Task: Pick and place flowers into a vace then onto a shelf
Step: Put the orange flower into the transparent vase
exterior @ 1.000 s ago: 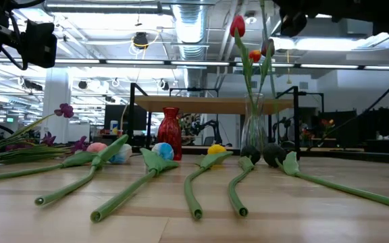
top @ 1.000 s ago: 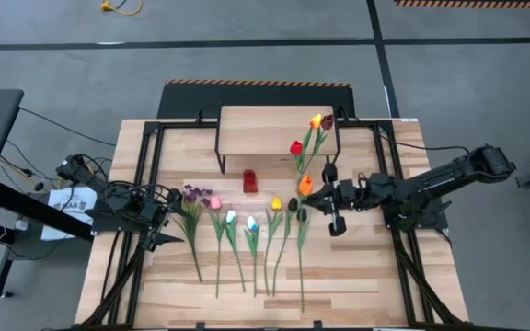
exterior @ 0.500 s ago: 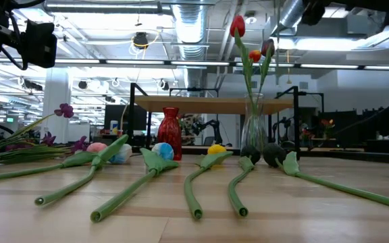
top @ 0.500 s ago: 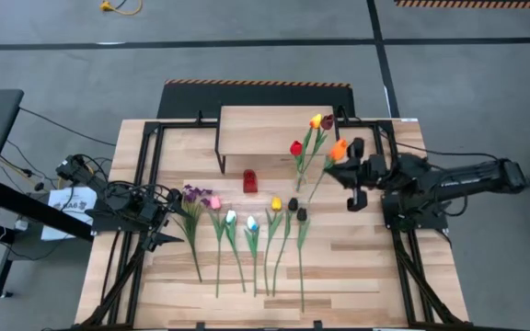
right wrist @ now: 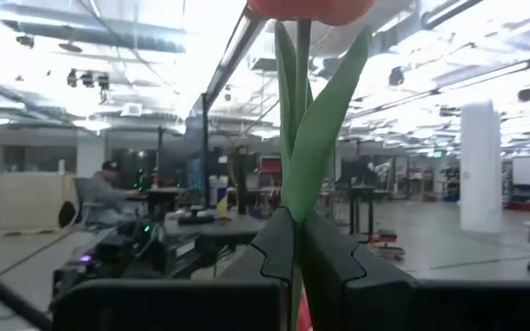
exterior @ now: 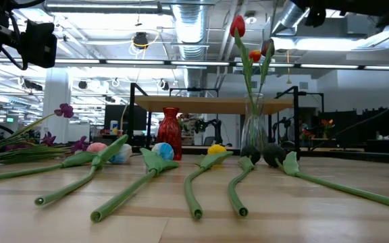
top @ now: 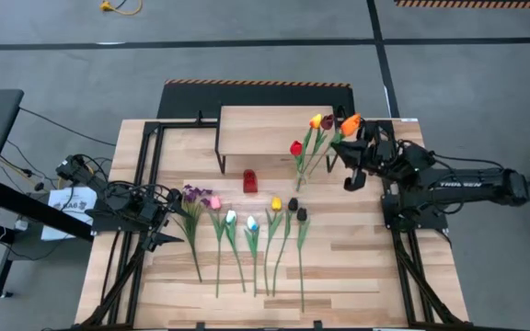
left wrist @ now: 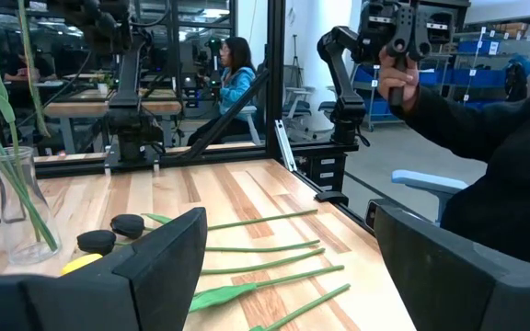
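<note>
My right gripper (top: 355, 152) is raised over the table's far right, shut on an orange tulip (top: 349, 123). The clear glass vase (exterior: 254, 133) stands on the table in front of the shelf's (top: 265, 124) right end. It holds a red (top: 295, 147), a yellow (top: 316, 120) and a maroon flower (top: 327, 121). Several flowers (top: 252, 230) lie side by side on the table, heads toward the far edge. My left gripper (top: 167, 223) waits open at the left, beside the purple sprigs (top: 191, 194). My right gripper pinches the orange tulip's green stem and leaf (right wrist: 294, 188) between its two fingers, below the flower head (right wrist: 311, 9). The stem runs across the fingers. The tulip is lifted clear of the table, its head beyond the fingertips.
A small red vase (top: 249, 181) stands on the table in front of the shelf. Black frame rails (top: 145, 156) run along both table sides. People show beyond the table's right side in the left wrist view (left wrist: 486, 138). Bare plank lies near the right front corner (top: 357, 267).
My right gripper has carried the orange tulip from beside the lying flowers up and toward the far right corner. The tulip's head now sits by the shelf's right end, beyond the vase flowers. The gripper has stayed shut on the stem.
</note>
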Robot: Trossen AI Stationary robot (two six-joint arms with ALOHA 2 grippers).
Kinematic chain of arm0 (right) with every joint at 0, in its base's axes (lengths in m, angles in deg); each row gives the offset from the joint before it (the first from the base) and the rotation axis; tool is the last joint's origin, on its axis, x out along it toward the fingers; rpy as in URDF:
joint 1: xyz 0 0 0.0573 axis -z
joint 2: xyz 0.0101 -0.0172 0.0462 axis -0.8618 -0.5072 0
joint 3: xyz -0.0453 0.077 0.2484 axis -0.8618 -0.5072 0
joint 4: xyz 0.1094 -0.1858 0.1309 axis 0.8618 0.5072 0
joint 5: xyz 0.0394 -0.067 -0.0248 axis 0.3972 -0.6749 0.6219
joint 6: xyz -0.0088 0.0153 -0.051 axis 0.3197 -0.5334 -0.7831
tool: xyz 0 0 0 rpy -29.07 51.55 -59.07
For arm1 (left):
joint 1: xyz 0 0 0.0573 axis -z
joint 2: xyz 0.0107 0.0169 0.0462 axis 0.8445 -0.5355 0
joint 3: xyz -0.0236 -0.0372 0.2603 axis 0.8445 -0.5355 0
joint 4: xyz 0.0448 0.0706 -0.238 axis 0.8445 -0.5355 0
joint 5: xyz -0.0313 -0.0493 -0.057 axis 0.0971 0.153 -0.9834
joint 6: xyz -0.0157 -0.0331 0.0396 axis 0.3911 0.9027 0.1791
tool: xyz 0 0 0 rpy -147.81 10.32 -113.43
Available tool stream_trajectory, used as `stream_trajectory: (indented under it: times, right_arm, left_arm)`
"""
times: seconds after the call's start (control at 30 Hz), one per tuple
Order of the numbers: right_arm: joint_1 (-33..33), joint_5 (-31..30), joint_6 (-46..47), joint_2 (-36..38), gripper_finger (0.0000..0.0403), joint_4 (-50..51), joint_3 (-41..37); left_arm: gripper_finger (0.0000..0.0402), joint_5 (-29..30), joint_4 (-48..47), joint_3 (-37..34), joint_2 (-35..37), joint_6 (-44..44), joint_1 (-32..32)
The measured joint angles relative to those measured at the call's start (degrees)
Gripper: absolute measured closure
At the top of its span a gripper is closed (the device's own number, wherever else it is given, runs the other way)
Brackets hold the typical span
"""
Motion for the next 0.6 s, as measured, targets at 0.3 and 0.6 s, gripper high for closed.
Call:
stream_trajectory:
  times: [0.3, 0.6]
  right_arm:
    - [2.50, 0.04, 0.02, -2.40, 0.0399, -1.38, -0.02]
    - [3.16, 0.11, -0.06, -6.28, 0.0398, -4.75, -0.02]
  left_arm:
    - [0.0099, 0.00, 0.00, 0.02, 0.00, 0.00, 0.00]
    - [0.0099, 0.01, 0.00, 0.00, 0.00, 0.00, 0.00]
